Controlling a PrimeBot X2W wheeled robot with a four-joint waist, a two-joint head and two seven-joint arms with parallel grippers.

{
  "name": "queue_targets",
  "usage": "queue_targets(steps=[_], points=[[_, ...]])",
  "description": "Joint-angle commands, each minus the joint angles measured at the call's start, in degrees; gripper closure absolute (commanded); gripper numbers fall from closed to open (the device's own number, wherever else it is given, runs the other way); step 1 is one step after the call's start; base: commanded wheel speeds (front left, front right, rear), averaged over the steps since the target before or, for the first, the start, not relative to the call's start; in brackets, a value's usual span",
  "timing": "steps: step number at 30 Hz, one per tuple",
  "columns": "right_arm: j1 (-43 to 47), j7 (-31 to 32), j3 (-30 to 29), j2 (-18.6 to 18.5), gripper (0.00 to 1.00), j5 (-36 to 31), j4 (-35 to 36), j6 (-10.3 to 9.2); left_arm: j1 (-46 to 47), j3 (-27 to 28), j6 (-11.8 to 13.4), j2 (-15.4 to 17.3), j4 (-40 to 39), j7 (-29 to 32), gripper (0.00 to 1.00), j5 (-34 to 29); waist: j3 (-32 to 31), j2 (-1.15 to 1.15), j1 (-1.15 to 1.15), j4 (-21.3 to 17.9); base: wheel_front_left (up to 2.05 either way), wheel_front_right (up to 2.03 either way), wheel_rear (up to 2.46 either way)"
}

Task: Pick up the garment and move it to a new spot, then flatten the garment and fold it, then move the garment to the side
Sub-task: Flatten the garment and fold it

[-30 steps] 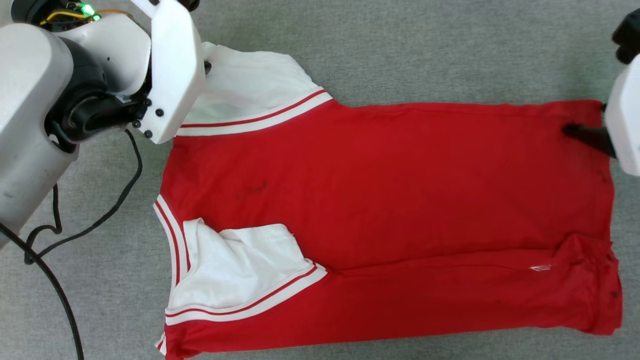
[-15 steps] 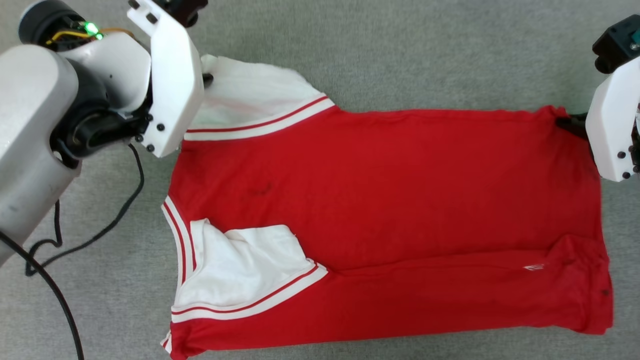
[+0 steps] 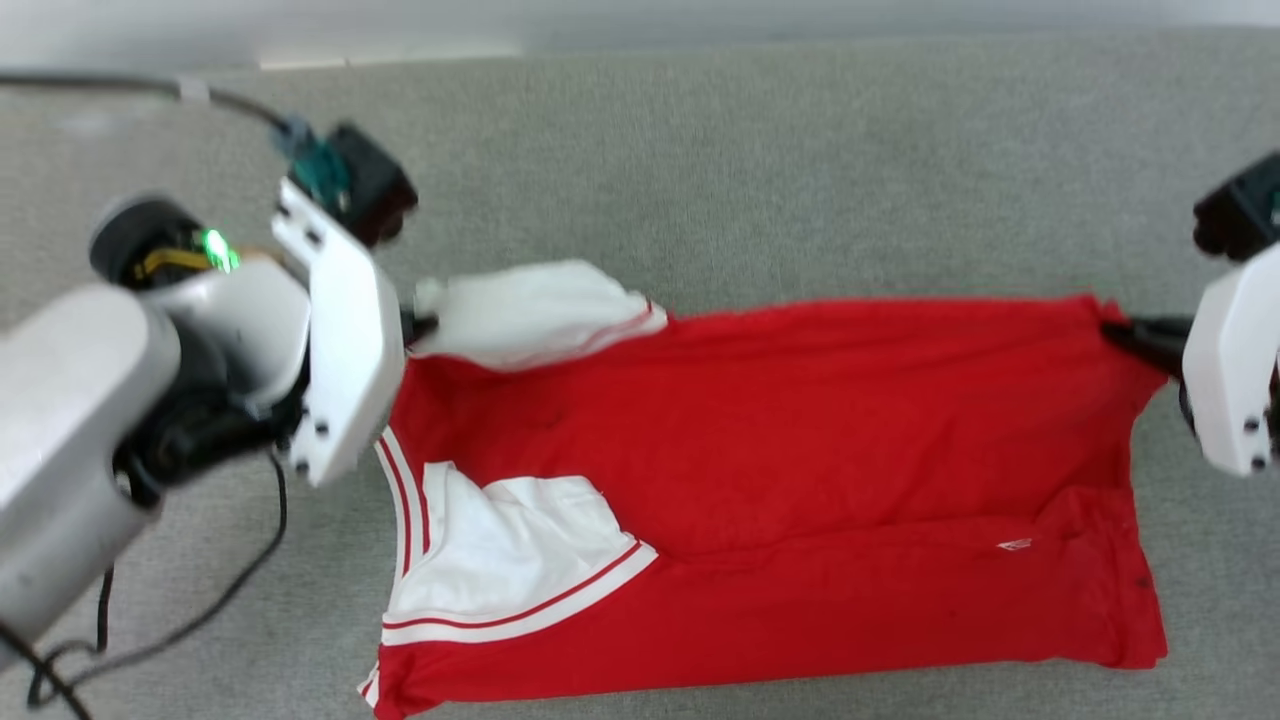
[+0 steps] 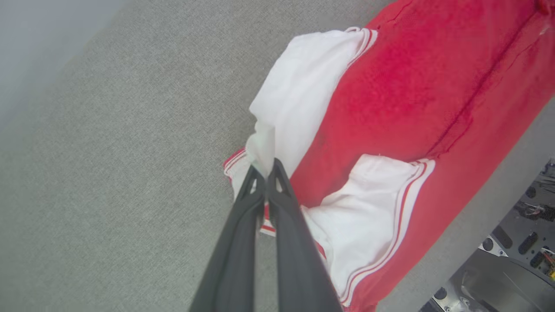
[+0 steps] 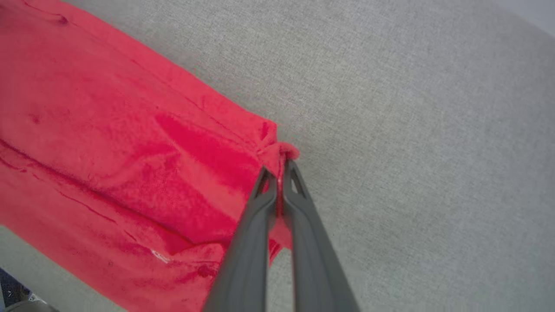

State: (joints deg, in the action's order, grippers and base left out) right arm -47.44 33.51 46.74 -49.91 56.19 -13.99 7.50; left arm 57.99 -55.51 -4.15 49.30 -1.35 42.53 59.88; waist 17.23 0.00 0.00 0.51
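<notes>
Two garment (image 3: 800,430) corners in tight jaws

Light: bright, even, diffuse across your three views. Shadows: faint and soft-edged, on the garment (image 3: 760,450) just beside the left gripper (image 3: 426,323). Blur: your head view smears on the arms and lifted cloth, worst on the left arm (image 3: 70,400). Focus: fingers (image 5: 253,251) go soft toward the lens; cloth at the right gripper (image 5: 279,171) reads sharp.
</notes>
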Motion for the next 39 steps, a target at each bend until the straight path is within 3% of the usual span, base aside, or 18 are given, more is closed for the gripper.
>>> queue_targets(steps=[1, 14, 23, 24, 25, 26, 32, 39], points=[[1.17, -0.60, 0.30, -0.53, 1.00, 0.35, 0.37, -0.03, -1.40, -0.38, 0.40, 0.45, -0.68, -0.43, 1.00, 0.34, -1.86, 0.00, 0.00, 0.34, 0.00, 0.00, 0.00], [15.30, -7.25, 3.01, -3.40, 1.00, 3.01, 3.58, -0.02, -18.50, -5.04, 5.45, 6.95, -8.16, -4.63, 1.00, 3.98, -7.05, 0.00, 0.00, 0.67, 0.00, 0.00, 0.00], [19.84, -6.65, 4.78, 0.06, 1.00, 2.11, -0.24, -0.03, -25.33, -7.93, 5.92, 4.16, -3.41, -9.01, 1.00, 4.56, -6.10, 0.00, 0.00, -0.21, 0.00, 0.00, 0.00], [19.80, -7.09, 4.54, 0.63, 1.00, 1.99, -0.90, -0.03, -25.57, -7.98, 5.78, 3.85, -2.56, -9.37, 0.69, 4.43, -6.06, 0.00, 0.00, -0.29, 0.00, 0.00, 0.00], [19.75, -7.56, 4.37, 1.17, 0.65, 1.83, -1.32, -0.03, -25.59, -7.84, 5.80, 3.67, -2.03, -9.97, 0.16, 4.11, -6.07, 0.00, 0.00, -0.36, 0.00, 0.00, 0.00], [19.50, -8.36, 4.01, 1.59, 0.00, 1.56, -1.57, -0.02, -25.38, -7.52, 5.80, 3.65, -1.58, -10.84, 0.00, 3.76, -6.15, 0.00, 0.00, -0.42, 0.00, 0.00, 0.00], [18.33, -12.74, 1.01, 0.59, 0.00, 0.67, 0.43, -0.03, -24.86, -4.71, 7.27, 5.08, -2.60, -17.30, 0.00, 1.71, -7.43, 0.00, 0.00, -0.53, 0.00, 0.00, 0.00], [21.20, -19.27, -7.00, -1.06, 0.00, 1.72, 2.63, -0.03, -26.91, 0.57, 13.60, 3.93, -3.69, -33.35, 0.00, -3.16, -8.25, 0.00, 0.00, -0.34, 0.00, 0.00, 0.00]])
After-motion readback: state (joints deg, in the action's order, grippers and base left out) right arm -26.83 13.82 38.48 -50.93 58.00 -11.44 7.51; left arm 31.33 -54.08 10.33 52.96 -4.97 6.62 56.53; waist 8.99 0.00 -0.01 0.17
